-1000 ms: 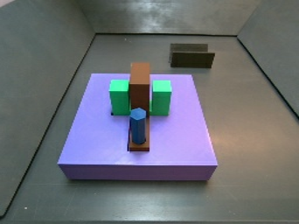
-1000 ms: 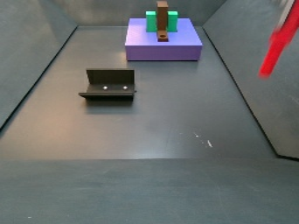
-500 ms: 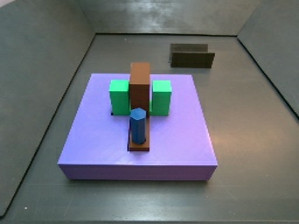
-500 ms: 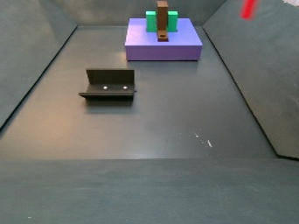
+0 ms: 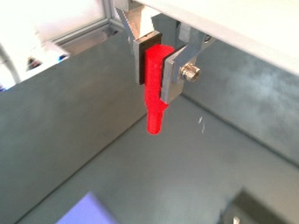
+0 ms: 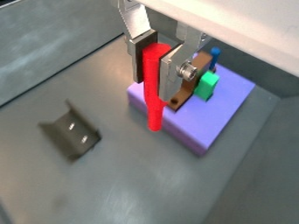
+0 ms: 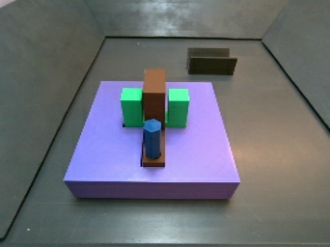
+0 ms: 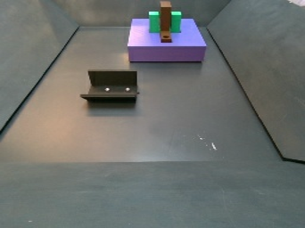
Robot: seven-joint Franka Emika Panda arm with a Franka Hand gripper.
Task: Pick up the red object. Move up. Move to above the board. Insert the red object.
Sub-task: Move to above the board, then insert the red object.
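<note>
Gripper [image 6: 152,63]: my jaws are clamped on the red object's [image 6: 153,87] upper end, so it hangs upright for insertion.
Position: raised, outside both side views.
Board [image 6: 187,80]: lower right, on the purple block [image 6: 216,118].

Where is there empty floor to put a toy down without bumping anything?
The widest bare floor lies in front of the fixture and between it and the purple platform. It is crowded on that platform, around the board, green blocks and blue peg. The gripper holds the red object up in the air, clear of the floor.
</note>
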